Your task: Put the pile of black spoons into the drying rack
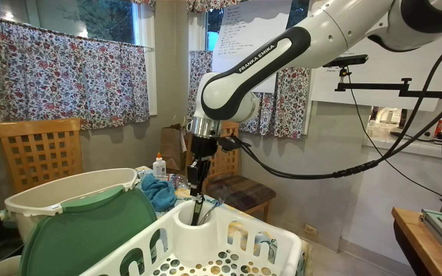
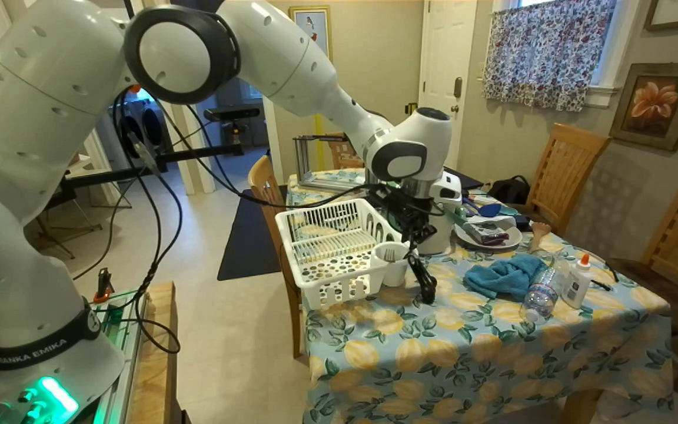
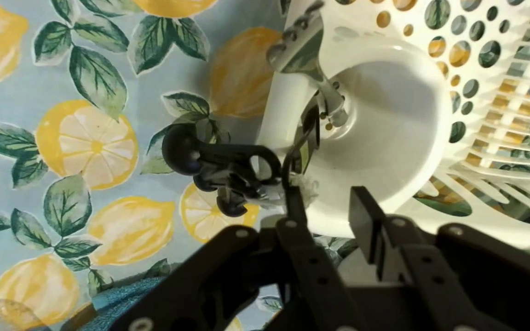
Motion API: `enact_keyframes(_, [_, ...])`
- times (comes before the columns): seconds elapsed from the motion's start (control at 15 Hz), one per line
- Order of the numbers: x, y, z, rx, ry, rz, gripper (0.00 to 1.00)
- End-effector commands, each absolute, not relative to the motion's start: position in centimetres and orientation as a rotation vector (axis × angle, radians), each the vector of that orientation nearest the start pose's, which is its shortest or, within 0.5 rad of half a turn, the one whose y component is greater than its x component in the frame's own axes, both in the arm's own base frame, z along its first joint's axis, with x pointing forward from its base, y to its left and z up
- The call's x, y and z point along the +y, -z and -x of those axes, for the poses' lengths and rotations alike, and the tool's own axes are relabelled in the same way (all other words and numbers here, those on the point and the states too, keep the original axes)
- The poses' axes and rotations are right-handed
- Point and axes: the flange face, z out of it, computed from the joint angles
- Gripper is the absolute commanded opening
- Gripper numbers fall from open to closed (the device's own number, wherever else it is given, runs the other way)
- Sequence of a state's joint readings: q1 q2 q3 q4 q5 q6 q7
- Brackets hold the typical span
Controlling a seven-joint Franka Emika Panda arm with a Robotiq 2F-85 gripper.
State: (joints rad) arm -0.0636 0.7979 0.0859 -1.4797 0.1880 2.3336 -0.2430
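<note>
I ran a glossy white robot arm [image 1: 322, 42] remotely, its black trim [image 1: 257, 58] lettered "FRANKA EMIKA". It had a silver metal wrist collar [image 1: 205, 127], black cables [image 1: 313, 176], a green base light [image 2: 59, 394] and a black hand [image 3: 328, 202] with round grey screws [image 3: 242, 233].

In my wrist view the black spoons [image 3: 228, 156] blurred past counting, and I couldn't tell whether the gripper [image 3: 327, 197] touched them. In an exterior view the cup [image 1: 190, 241] hid the lower end of the fork [image 1: 207, 214], the bottom edge cropped the drying rack [image 1: 288, 245], and writing on the paper [image 1: 240, 38] was illegibly small.
</note>
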Motion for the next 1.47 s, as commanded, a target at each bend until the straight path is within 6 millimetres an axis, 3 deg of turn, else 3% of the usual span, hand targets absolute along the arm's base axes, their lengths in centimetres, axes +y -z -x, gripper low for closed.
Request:
enact_keyframes(0.0, [0.5,-20.7,-73.1,-0.171,0.096,2.957,0.46])
enact_keyframes(0.07, [0.5,-20.8,-73.1,-0.172,0.1,2.957,0.64])
enact_keyframes(0.4, [0.6,-22.5,-73.0,-0.206,0.155,2.96,0.98])
enact_keyframes(1.2, [1.0,-26.2,-70.2,-0.344,0.206,3.066,1.0])
enact_keyframes(1.27, [0.9,-25.3,-71.8,-0.32,0.187,3.044,1.0])
enact_keyframes(1.4, [1.0,-25.8,-71.3,-0.324,0.195,3.047,1.0])
